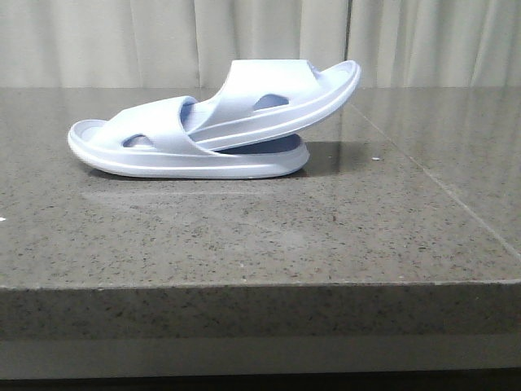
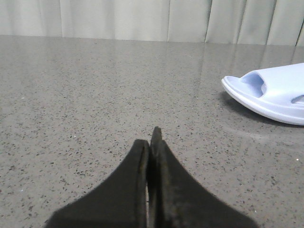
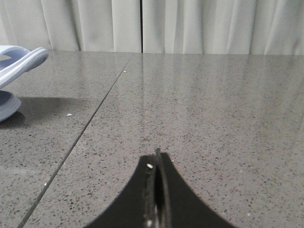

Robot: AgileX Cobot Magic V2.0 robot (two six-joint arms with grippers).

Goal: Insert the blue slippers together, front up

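Slippers [image 1: 213,122] nested on countertop [image 1: 260,236], left pincer [image 2: 152,142] clenched, right pincer [image 3: 156,164] clenched, both empty

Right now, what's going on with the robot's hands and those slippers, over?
Left hand shut, empty, off the table. Right hand shut, empty. Blue slippers nested, upper one's heel tucked under the lower strap, toe tilted up. Nothing in the way.

You are looking at a dark grey speckled stone table [image 1: 244,236] with a glossy top and a thick front edge. A thin seam [image 1: 440,183] crosses its surface from about 12 o'clock down toward 4 o'clock. Behind the table, at 12 o'clock, hangs a pale pleated curtain [image 1: 163,37]. A small white fleck [image 3: 69,114] lies just beside that seam.
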